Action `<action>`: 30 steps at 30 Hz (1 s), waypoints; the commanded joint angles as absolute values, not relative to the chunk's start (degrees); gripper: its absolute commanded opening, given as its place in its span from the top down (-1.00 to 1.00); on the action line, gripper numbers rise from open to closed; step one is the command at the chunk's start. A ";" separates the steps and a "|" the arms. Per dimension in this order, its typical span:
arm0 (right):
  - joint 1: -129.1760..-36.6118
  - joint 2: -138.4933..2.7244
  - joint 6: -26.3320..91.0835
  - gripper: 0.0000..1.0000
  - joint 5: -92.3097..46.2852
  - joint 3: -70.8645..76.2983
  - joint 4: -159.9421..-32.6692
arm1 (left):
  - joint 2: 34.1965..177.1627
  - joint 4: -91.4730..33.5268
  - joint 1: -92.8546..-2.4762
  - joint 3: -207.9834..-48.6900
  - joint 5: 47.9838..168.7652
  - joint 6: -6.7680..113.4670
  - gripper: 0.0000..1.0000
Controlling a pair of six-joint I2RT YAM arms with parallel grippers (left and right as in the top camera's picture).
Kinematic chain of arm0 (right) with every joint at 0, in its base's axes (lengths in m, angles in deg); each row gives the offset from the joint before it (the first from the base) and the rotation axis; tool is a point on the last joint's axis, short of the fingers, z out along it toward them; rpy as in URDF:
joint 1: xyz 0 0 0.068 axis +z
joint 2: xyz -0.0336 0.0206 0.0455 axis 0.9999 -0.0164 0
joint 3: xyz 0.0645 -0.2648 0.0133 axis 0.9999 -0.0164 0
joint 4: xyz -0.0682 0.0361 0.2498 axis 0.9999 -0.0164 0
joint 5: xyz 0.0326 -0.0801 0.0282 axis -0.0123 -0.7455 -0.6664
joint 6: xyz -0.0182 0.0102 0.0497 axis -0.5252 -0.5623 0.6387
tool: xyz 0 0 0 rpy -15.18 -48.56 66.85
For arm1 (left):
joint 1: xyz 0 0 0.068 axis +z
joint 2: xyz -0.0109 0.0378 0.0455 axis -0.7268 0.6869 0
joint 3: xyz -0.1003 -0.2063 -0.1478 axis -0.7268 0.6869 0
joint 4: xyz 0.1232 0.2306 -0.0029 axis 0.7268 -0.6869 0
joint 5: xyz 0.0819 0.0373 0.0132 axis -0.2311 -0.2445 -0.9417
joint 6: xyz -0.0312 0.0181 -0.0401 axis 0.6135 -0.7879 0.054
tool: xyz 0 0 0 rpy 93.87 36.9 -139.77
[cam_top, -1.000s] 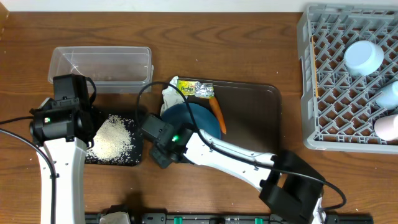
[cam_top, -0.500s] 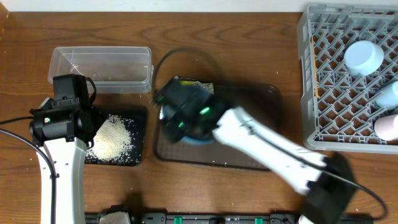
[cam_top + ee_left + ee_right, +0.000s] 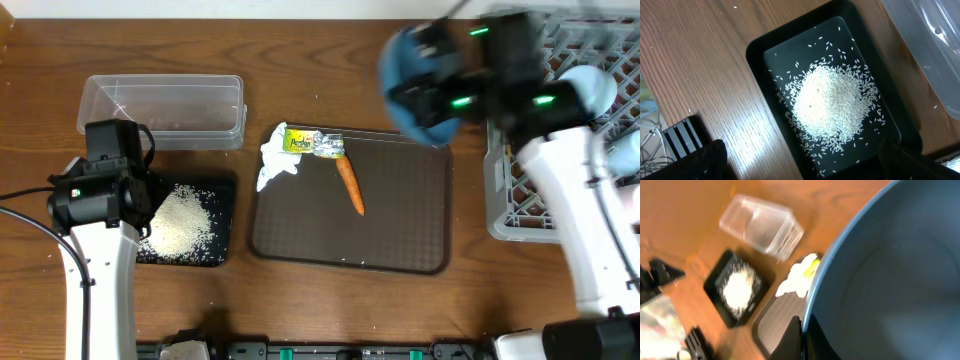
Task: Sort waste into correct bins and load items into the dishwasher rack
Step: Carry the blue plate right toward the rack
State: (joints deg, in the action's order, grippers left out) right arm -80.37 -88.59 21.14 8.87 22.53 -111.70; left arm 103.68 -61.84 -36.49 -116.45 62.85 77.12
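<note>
Shows right claw [image 3: 802, 330] clamped on the rim of the blue plate-bowl [image 3: 415, 95], raised just beside the grey dishwasher rack [image 3: 495, 200], probably for loading. Shows left claw [image 3: 807, 160] spread wide above rice [image 3: 832, 102] in the black tray [image 3: 755, 50]; leaves carrot [image 3: 349, 185], tissue [image 3: 275, 165] and wrapper [image 3: 313, 143] unsorted on the brown tray [image 3: 400, 240].

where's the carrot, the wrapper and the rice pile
carrot [image 3: 350, 187], overhead view, middle of its orange body
wrapper [image 3: 312, 143], overhead view, middle of the green-and-yellow print
rice pile [image 3: 832, 105], left wrist view, centre of the white heap
</note>
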 commanded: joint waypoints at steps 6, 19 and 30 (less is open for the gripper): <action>-108.11 -88.66 16.42 0.98 37.85 23.78 -101.67 | 103.70 -62.01 -36.14 -117.10 62.69 77.40 -0.99; -126.73 -100.70 24.90 0.98 52.62 23.78 -75.86 | 103.70 -62.01 -36.14 -117.08 62.69 77.40 -0.99; -129.11 -111.52 31.30 0.98 48.73 23.78 -50.79 | 103.70 -62.01 -36.14 -117.08 62.69 77.40 -0.99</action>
